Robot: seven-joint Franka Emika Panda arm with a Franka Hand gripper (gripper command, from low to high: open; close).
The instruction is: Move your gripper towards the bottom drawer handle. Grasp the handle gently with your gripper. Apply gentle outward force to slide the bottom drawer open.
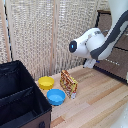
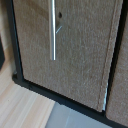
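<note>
On light wood floor [image 1: 95,95]: bowls, black box (tool state unclear, approx. hidden).

Thin silver metal bar handle [image 2: 53,30]: smooth, bright. Wide dark brown wooden drawer front [image 2: 75,55]: matt, grainy. Pale wood floor [image 1: 95,100].

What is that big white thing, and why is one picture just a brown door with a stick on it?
The big white thing is a robot arm. One picture comes from a camera standing in the room. It shows the arm reaching toward a dark brown cabinet. On the wooden floor sit a yellow bowl, a blue bowl, a snack bag and a black fabric box. The other picture comes from a camera on the arm's wrist, so it sees up close. The brown door is a drawer front, and the stick is its silver handle. The robot's claw isn't visible, and nothing is being held that we can see.
</note>
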